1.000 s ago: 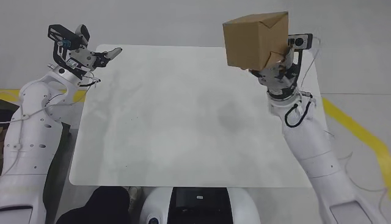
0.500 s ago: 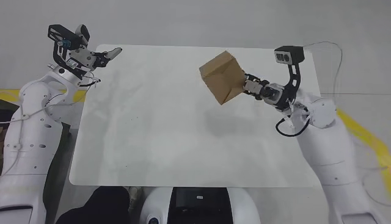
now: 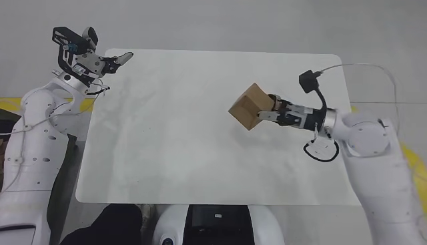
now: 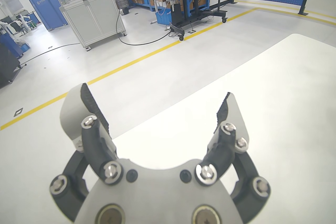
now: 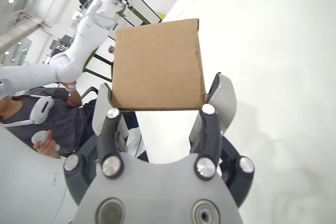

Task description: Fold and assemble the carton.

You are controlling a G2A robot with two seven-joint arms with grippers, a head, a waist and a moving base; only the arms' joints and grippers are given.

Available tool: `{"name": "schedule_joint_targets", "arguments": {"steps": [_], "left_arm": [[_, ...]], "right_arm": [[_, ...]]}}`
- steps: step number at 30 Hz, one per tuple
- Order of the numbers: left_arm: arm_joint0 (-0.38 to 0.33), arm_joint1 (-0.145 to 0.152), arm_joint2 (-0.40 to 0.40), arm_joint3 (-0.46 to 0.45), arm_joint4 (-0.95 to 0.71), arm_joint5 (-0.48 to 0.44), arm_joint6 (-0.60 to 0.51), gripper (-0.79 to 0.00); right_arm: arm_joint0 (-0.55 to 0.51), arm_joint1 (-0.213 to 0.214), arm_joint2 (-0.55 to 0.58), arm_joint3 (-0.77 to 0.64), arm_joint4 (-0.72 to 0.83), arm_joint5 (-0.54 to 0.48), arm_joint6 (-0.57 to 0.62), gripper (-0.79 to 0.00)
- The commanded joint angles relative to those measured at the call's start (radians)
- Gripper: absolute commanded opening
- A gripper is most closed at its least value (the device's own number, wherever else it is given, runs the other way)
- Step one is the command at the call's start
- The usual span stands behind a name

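Right gripper [image 3: 269,109] clamped on carton [image 3: 249,106], fingers pinching two opposite sides at its near end. Carton juts straight out from fingertips toward middle of table [image 3: 173,145], tilted, over right-centre. No contact with surface. Visible faces closed; box looks squared up. Left gripper [image 3: 123,58] wide open, empty, at far left corner, well apart from carton. Judgement: right arm far nearer. Set-down hinges on levelling tilted box so one face meets table flat.
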Motion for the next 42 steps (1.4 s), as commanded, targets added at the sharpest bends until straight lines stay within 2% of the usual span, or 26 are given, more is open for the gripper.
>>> {"name": "schedule_joint_targets", "arguments": {"steps": [1,6,10,21,28,29,30,31,32,38,42], "left_arm": [[0.0,0.0,0.0,0.0,0.0,0.0,0.0,0.0],[0.0,0.0,0.0,0.0,0.0,0.0,0.0,0.0],[0.0,0.0,0.0,0.0,0.0,0.0,0.0,0.0],[0.0,0.0,0.0,0.0,0.0,0.0,0.0,0.0],[0.0,0.0,0.0,0.0,0.0,0.0,0.0,0.0],[0.0,0.0,0.0,0.0,0.0,0.0,0.0,0.0],[0.0,0.0,0.0,0.0,0.0,0.0,0.0,0.0],[0.0,0.0,0.0,0.0,0.0,0.0,0.0,0.0],[0.0,0.0,0.0,0.0,0.0,0.0,0.0,0.0],[0.0,0.0,0.0,0.0,0.0,0.0,0.0,0.0],[0.0,0.0,0.0,0.0,0.0,0.0,0.0,0.0]], "right_arm": [[-0.009,0.005,0.005,-0.004,-0.053,0.007,0.003,-0.785],[-0.028,0.017,-0.002,-0.03,-0.239,0.044,0.007,-0.785],[-0.049,0.02,-0.021,-0.044,-0.317,0.083,-0.021,-0.785],[-0.075,0.019,-0.101,-0.043,-0.536,0.133,-0.184,-0.785],[-0.052,0.014,-0.151,0.018,-0.564,0.128,-0.252,-0.785],[-0.048,0.013,-0.157,0.022,-0.571,0.127,-0.258,-0.763],[-0.046,0.012,-0.164,0.026,-0.578,0.126,-0.264,-0.468],[-0.044,0.012,-0.169,0.028,-0.582,0.128,-0.268,-0.065],[-0.043,0.012,-0.175,0.03,-0.587,0.128,-0.271,0.0],[-0.039,0.01,-0.201,0.031,-0.584,0.132,-0.271,0.0],[-0.048,0.012,-0.194,-0.01,-0.529,0.108,-0.268,0.0]]}}
